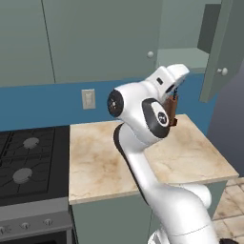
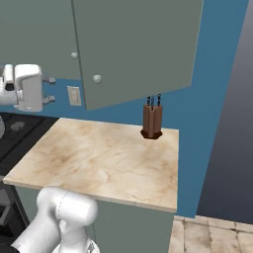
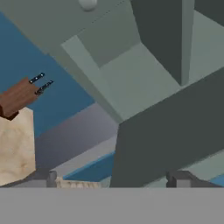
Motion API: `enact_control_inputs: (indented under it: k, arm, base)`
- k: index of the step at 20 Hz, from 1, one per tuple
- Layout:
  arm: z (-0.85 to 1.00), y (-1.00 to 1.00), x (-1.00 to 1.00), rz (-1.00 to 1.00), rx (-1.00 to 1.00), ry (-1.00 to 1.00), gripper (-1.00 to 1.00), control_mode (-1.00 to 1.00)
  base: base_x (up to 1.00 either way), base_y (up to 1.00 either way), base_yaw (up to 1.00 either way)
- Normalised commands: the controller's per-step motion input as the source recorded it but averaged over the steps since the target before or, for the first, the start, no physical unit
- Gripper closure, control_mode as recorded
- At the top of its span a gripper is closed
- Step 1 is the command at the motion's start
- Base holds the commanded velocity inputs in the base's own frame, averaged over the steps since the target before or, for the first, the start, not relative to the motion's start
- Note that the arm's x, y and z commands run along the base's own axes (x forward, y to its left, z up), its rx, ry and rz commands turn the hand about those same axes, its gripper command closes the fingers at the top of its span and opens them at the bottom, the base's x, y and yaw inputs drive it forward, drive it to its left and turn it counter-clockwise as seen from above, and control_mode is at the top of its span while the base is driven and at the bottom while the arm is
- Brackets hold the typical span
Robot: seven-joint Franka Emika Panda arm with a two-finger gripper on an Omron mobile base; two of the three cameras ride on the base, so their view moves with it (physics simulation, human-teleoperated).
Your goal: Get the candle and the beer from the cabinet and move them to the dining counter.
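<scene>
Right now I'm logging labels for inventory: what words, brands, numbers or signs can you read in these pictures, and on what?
None can be read.
Knife block: no lettering.
Wall plate: blank.
Stove knobs: any markings too small to tell.
Cabinet doors: plain.

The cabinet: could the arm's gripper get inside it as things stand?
Probably yes. The cabinet has its right door swung open, and the open gripper points up at that gap with nothing between. Its contents aren't visible.
</scene>
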Motion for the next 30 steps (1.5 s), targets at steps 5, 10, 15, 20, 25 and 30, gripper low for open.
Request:
enact_control_inputs:
  k: [5,10,15,20,25,30]
  arm:
    - [-0.16,-0.46,0.45,-0.34,-0.1,0.18,-1.0,-1.0]
    - [-0.21,-0.56,0.23,-0.21,-0.07,0.04,-1.0,-1.0]
    - [-0.08,-0.61,-0.03,-0.06,-0.06,0.0,-1.0,-1.0]
    - [0.0,-0.57,-0.11,0.0,-0.06,0.0,-1.0,-1.0]
    - [0.0,-0.59,-0.09,0.0,-0.05,0.0,-1.0,-1.0]
    - [0.0,-0.75,-0.29,0.0,-0.03,0.0,-1.0,-1.0]
  base:
    - [0.0,0.0,0.0]
    - [0.0,0.0,0.0]
    - [0.0,0.0,0.0]
    - [0.0,0.0,0.0]
    - [0.0,0.0,0.0]
    - [0.0,0.0,0.0]
